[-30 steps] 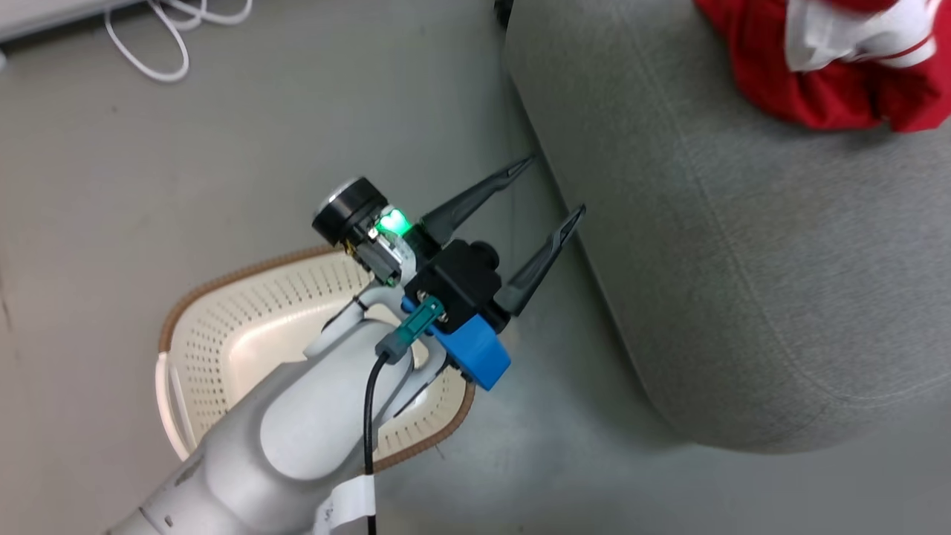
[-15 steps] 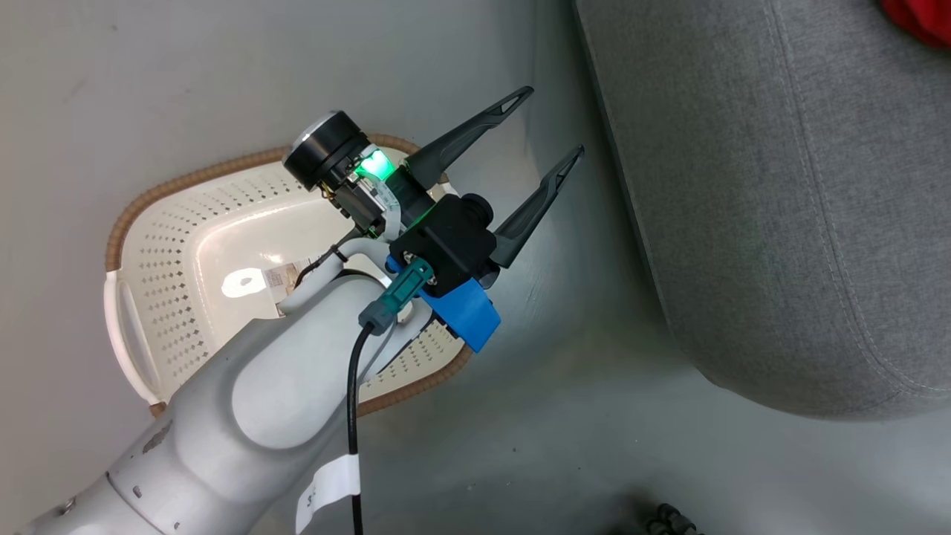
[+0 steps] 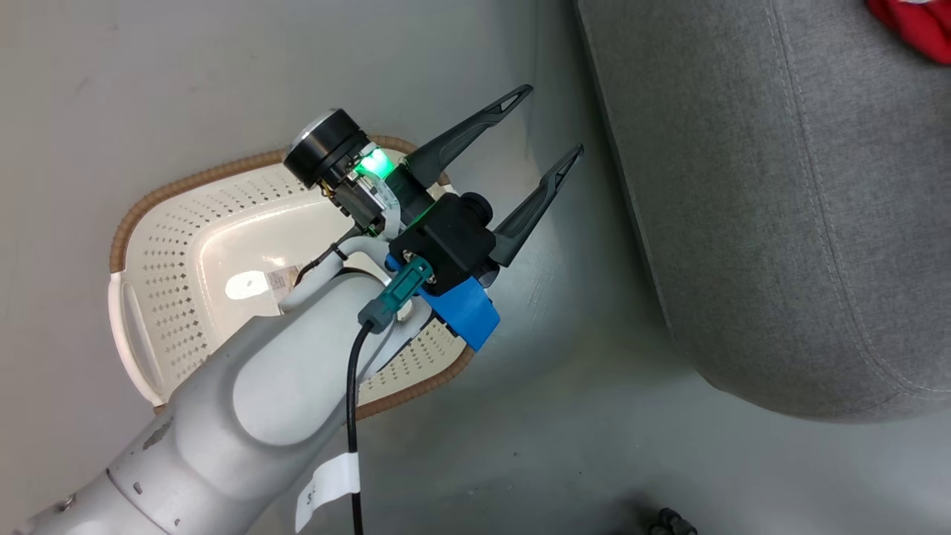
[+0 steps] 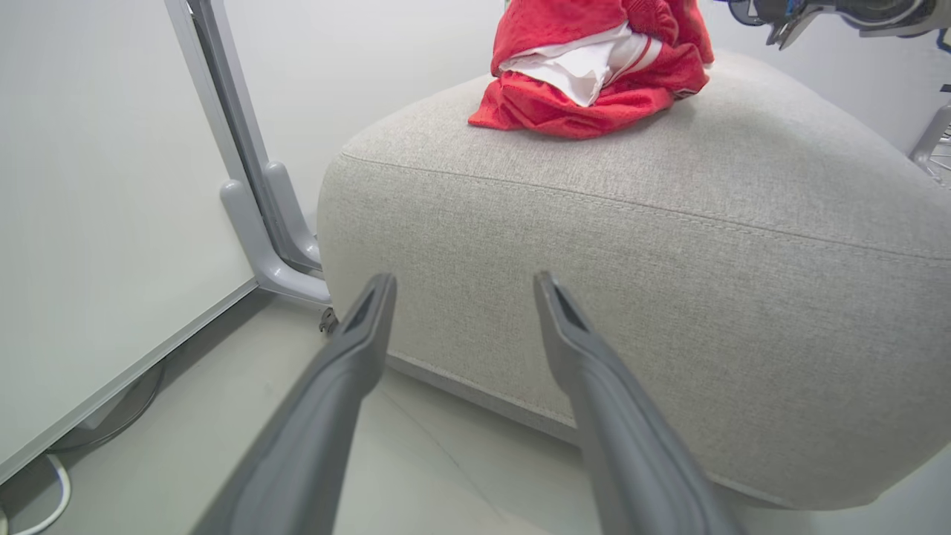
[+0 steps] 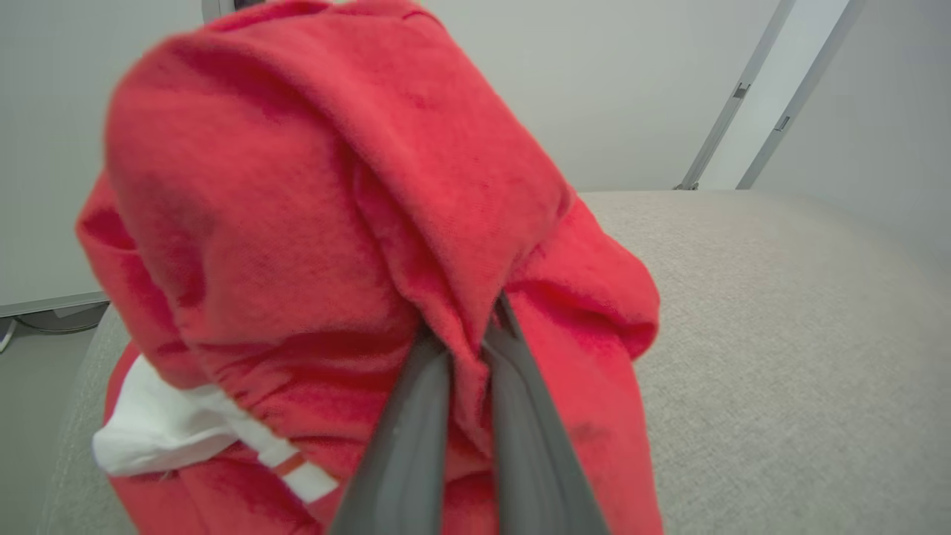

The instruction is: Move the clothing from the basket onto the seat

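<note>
The cream basket [image 3: 223, 178] with a brown rim stands on the floor, and my left forearm covers part of it. Its visible inside holds only a small label. My left gripper [image 3: 556, 119] hovers open past the basket's right rim, fingers pointing at the grey seat [image 3: 780, 186]; nothing lies between its fingers [image 4: 464, 281]. Red clothing [image 4: 587, 67] with white lining lies bunched on top of the seat [image 4: 631, 245], and a corner of the clothing [image 3: 914, 22] shows in the head view. My right gripper [image 5: 461, 327] is shut on a fold of red clothing [image 5: 334, 186] above the seat [image 5: 780, 334].
A grey metal frame leg [image 4: 252, 186] and a white panel stand left of the seat. A dark cable end [image 3: 669, 520] lies on the floor near the bottom edge. Grey floor runs between basket and seat.
The head camera has swung, so the basket now sits higher in the picture and the clothing has slid almost out at the top right. My left gripper stays open.
</note>
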